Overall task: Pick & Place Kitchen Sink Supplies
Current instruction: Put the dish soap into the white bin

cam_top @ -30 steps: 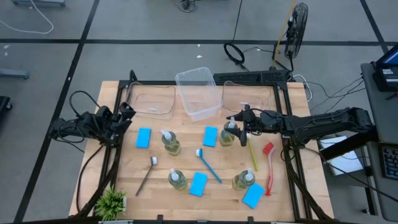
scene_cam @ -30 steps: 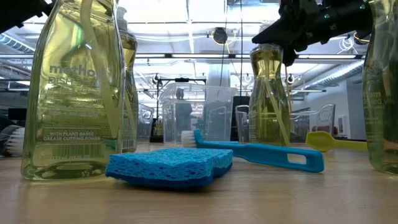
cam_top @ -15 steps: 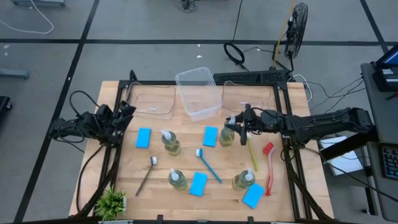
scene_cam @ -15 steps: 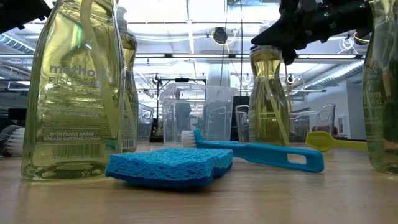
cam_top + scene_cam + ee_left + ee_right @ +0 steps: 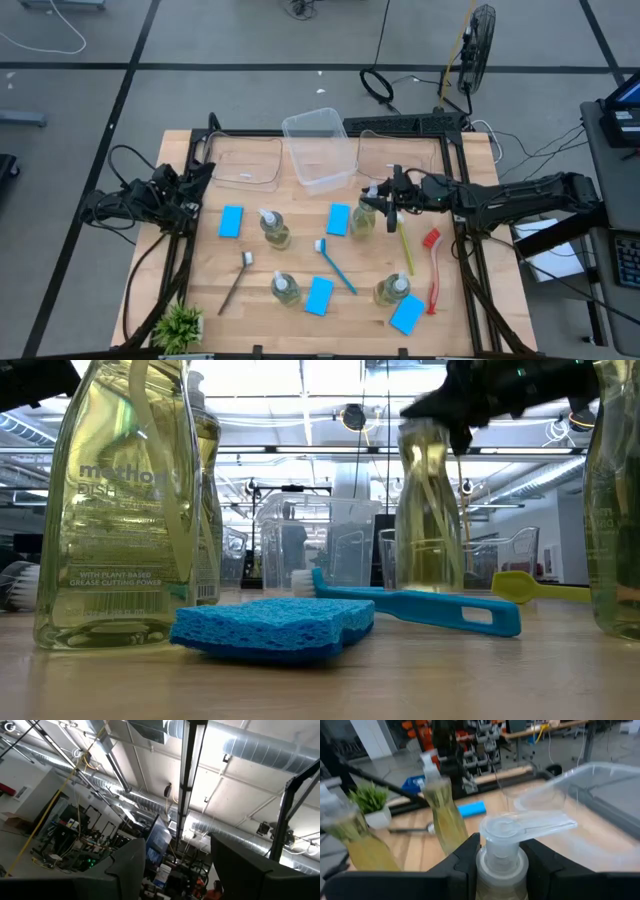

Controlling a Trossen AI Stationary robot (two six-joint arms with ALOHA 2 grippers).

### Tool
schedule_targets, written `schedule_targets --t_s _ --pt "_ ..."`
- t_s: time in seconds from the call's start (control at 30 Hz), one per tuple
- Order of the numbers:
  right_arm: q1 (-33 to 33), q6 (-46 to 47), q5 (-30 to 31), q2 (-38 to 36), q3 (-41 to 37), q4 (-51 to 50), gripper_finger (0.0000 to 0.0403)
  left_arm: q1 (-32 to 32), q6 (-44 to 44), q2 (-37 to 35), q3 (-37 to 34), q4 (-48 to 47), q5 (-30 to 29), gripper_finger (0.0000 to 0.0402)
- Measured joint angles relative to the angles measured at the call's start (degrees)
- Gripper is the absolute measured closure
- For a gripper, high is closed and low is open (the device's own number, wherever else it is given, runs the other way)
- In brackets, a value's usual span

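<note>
My right gripper (image 5: 373,203) reaches in from the table's right and is shut on a clear yellow-green soap bottle (image 5: 363,218) near the table's middle right; the low view shows this bottle (image 5: 428,510) raised slightly. Three more soap bottles (image 5: 274,230) (image 5: 285,290) (image 5: 392,290) stand on their bases. Several light-blue sponges (image 5: 231,221) (image 5: 338,218) lie flat. Blue (image 5: 336,265), yellow (image 5: 404,245), red (image 5: 433,270) and dark grey (image 5: 236,282) brushes lie on the wood. My left gripper (image 5: 175,880) waits open at the table's left edge, pointing up. My right gripper pinches the bottle's neck collar (image 5: 502,862), just under the white pump head (image 5: 525,826), between its two fingers (image 5: 462,862). The fingers come in level from the table's right side. The bottle hangs upright below them, its base about level with the table top.
A clear bin (image 5: 320,150) stands at the far middle, with flatter clear bins (image 5: 245,165) (image 5: 400,155) on either side of it. A small green plant (image 5: 180,325) sits at the near left corner. Bare wood shows between the sponges and bottles.
My right gripper has shut on the bottle's neck and then gone up a little, taking the bottle with it; the bottle's top stands higher in the low view than before. My left gripper has turned slightly at the wrist.
</note>
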Motion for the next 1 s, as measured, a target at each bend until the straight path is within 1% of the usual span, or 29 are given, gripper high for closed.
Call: schedule_targets --t_s 0.17,0.23,0.33,0.53,0.7,0.87,1.0 --pt "0.0 -2.66 0.05 -0.01 6.72 -2.63 0.0303 0.0 1.18 2.87 2.93 -0.25 -0.83 0.0176" --pt "-0.02 -4.11 0.06 -0.01 9.44 -3.48 0.0303 0.0 2.22 5.48 4.81 -0.4 -0.99 0.0176" --pt "-0.04 -6.13 0.21 -0.05 13.56 -4.99 0.0303 0.0 3.23 10.59 8.93 -3.09 -1.43 0.0176" --pt "-0.04 -6.81 0.23 2.07 19.3 -6.56 0.0303 0.0 3.18 22.83 20.58 -12.51 -3.97 0.0176" --pt "-0.04 -6.98 0.15 4.89 21.89 -6.05 0.0303 0.37 3.41 32.41 31.25 -20.63 -4.46 0.0176" --pt "-0.04 -6.95 -0.03 7.89 23.42 -5.28 0.0303 1.56 3.39 41.38 41.17 -28.83 -4.17 0.0176" --pt "-0.04 -6.85 -0.08 9.19 25.16 -4.52 0.0303 3.05 3.39 47.79 47.66 -35.02 -1.69 0.0176"
